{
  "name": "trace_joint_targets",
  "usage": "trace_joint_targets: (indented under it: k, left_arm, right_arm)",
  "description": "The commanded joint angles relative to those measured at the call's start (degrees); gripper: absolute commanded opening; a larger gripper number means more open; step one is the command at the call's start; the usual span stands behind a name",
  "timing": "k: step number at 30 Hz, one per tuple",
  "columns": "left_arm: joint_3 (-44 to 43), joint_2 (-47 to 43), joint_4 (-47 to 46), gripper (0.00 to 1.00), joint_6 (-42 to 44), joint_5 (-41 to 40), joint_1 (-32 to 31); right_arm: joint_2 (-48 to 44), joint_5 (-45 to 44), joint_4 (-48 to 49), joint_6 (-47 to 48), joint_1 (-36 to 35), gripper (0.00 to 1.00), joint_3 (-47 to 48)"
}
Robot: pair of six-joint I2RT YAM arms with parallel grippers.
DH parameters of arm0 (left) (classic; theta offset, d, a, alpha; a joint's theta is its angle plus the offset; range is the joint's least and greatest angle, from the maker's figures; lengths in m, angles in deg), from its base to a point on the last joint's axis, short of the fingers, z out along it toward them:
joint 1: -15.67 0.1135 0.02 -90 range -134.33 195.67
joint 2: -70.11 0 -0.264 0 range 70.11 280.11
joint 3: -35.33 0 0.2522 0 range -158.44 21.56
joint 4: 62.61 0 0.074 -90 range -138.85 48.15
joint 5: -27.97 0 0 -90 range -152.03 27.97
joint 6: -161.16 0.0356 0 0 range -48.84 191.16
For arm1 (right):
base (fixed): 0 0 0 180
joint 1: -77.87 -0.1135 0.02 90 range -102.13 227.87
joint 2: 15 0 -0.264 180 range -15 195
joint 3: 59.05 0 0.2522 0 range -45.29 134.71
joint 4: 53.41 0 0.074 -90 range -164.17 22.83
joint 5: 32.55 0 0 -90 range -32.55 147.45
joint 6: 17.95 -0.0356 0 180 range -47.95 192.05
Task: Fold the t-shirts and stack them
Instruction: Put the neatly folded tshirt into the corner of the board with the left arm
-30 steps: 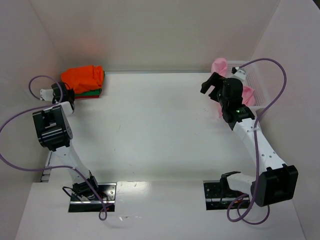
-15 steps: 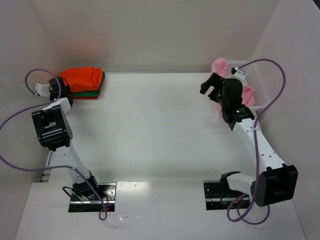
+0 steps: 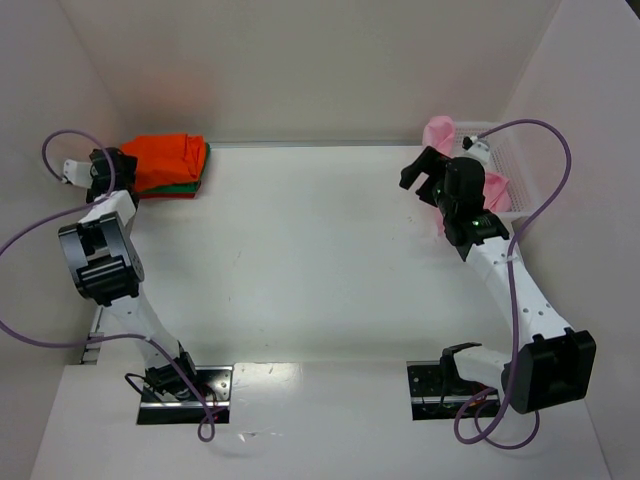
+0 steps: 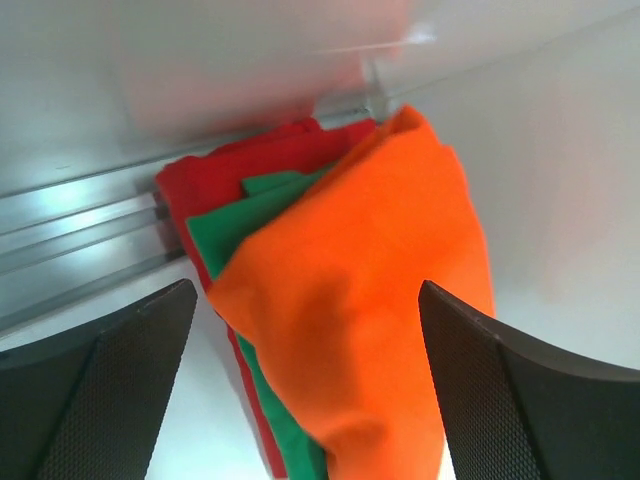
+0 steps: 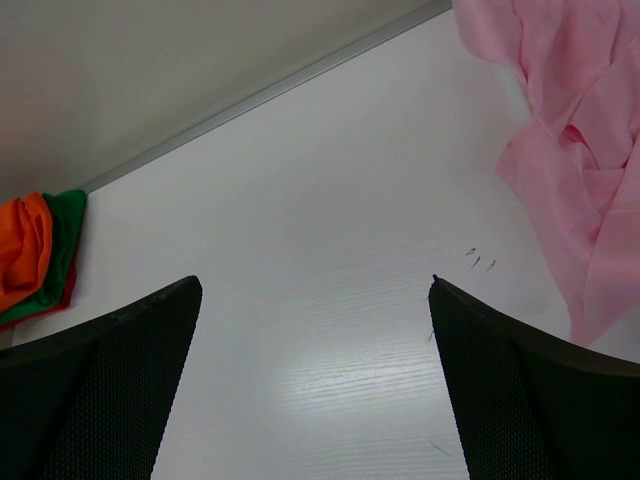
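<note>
A stack of folded t-shirts sits at the table's far left corner: the orange t-shirt (image 3: 165, 154) on top, the green t-shirt (image 3: 188, 181) under it and the red t-shirt (image 4: 205, 175) at the bottom. My left gripper (image 3: 122, 172) is at the stack's left edge. It is open, its fingers standing wide on either side of the orange t-shirt (image 4: 370, 300) without pinching it. The pale pink t-shirt (image 3: 497, 190) hangs crumpled out of the basket at the far right. My right gripper (image 3: 415, 168) hovers just left of it, open, with bare table between its fingers (image 5: 100, 380).
A white lattice basket (image 3: 515, 158) stands against the right wall with the pink cloth (image 5: 570, 170) spilling over its rim. Walls close in the table at the back, left and right. Purple cables loop off both arms.
My left gripper has opened, let go of the orange t-shirt and drawn back to the left. The orange t-shirt now lies flatter on the stack. The right arm has not moved.
</note>
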Motion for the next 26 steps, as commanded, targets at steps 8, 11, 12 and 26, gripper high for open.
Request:
trace_joint_targets:
  k: [8, 11, 12, 26]
  left_arm:
    - [2.1, -20.17, 2.49, 1.0, 18.27, 15.17, -2.32]
    - [2.1, -24.83, 7.23, 1.0, 25.74, 19.04, -4.68]
    - [2.1, -25.71, 8.73, 1.0, 27.41, 20.87, -5.48]
    - [7.03, -36.09, 22.71, 1.0, 40.6, 23.77, -20.86]
  right_arm:
    - [-4.6, -4.05, 0.75, 5.64, 0.0, 1.0, 2.76]
    - [-5.3, -5.11, 0.75, 6.18, 1.48, 1.0, 3.9]
    - [-5.3, -4.42, 0.23, 6.18, 2.19, 1.0, 3.91]
    - [-6.52, 2.01, 1.54, 7.32, 3.25, 1.0, -0.14]
